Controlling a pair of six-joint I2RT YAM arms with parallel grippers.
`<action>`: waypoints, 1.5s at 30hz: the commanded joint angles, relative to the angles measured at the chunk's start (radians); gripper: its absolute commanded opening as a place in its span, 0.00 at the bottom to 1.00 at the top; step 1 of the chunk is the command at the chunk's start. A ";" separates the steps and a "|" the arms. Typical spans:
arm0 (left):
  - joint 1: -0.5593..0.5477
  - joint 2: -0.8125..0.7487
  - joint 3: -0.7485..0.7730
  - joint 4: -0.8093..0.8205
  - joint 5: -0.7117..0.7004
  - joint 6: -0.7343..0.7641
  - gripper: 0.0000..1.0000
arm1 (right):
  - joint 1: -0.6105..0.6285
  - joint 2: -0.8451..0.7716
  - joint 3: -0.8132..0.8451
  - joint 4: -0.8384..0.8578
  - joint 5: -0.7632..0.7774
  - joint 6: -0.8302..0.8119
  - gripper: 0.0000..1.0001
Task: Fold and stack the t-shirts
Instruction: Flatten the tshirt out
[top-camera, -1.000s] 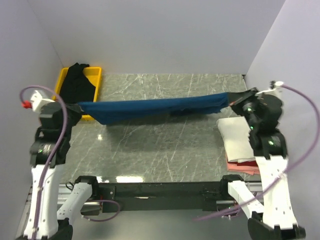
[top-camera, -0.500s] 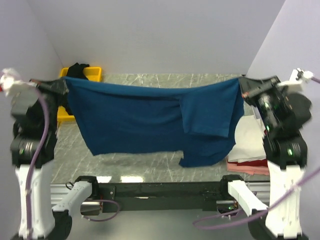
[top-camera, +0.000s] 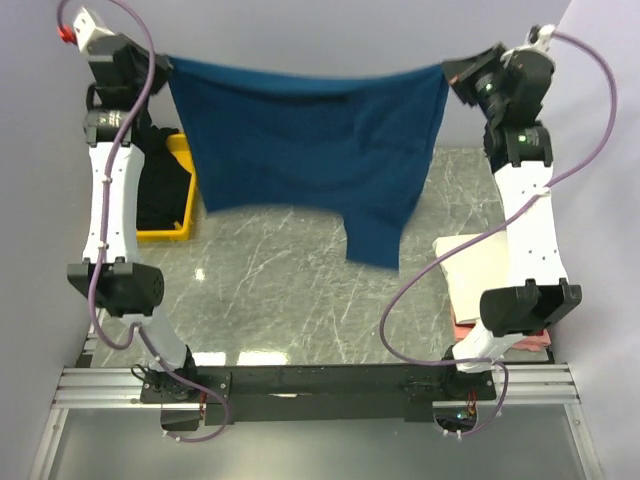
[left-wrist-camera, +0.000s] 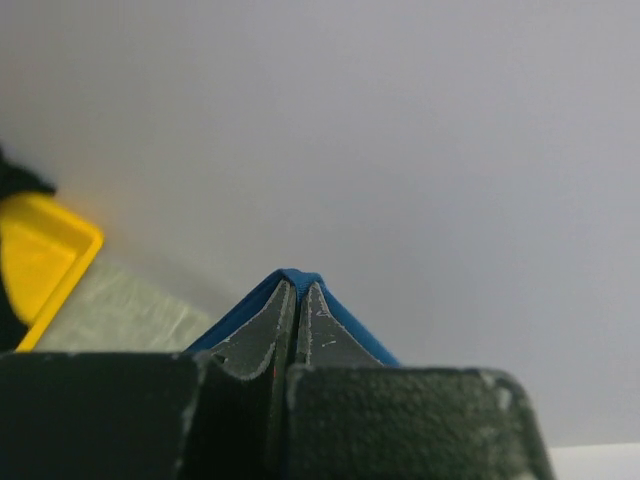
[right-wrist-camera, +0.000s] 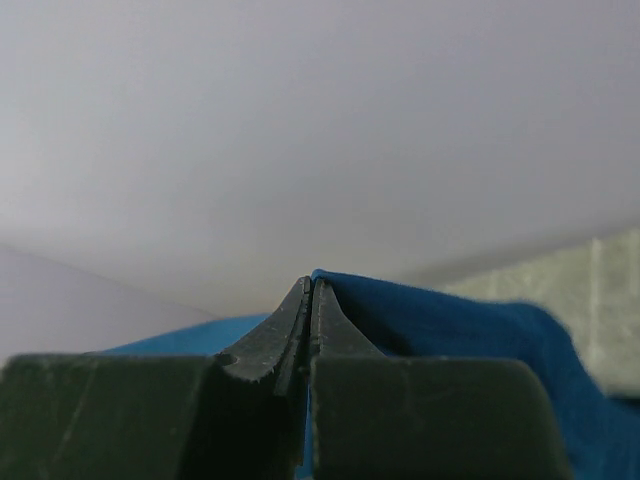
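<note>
A dark blue t-shirt (top-camera: 310, 140) hangs spread wide and high over the table, one sleeve dangling lowest at the middle right. My left gripper (top-camera: 165, 68) is shut on its upper left corner, my right gripper (top-camera: 448, 72) on its upper right corner. In the left wrist view the blue cloth (left-wrist-camera: 296, 277) wraps over the pinched fingertips (left-wrist-camera: 298, 290). In the right wrist view the blue cloth (right-wrist-camera: 440, 320) runs off to the right of the shut gripper (right-wrist-camera: 312, 286). A black t-shirt (top-camera: 155, 190) lies in the yellow bin. Folded t-shirts, white (top-camera: 470, 270) over pink and red, sit at the right.
A yellow bin (top-camera: 182, 195) stands at the table's back left, partly behind the left arm. The marble table (top-camera: 300, 300) lies under the hanging shirt. Grey walls close in the back and both sides. A black rail (top-camera: 320, 385) runs along the near edge.
Both arms have risen and swung toward the back wall, lifting the blue shirt from a taut band well above the table into a hanging sheet held high.
</note>
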 joint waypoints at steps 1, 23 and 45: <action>0.044 0.007 0.222 0.070 0.086 0.022 0.00 | -0.033 -0.003 0.200 0.094 -0.033 0.027 0.00; 0.103 -0.361 -1.191 0.292 0.174 -0.119 0.00 | -0.078 -0.001 -0.805 0.105 -0.168 -0.079 0.00; 0.041 -0.435 -1.389 0.216 0.099 -0.175 0.00 | -0.044 -0.342 -1.313 0.074 0.019 -0.093 0.45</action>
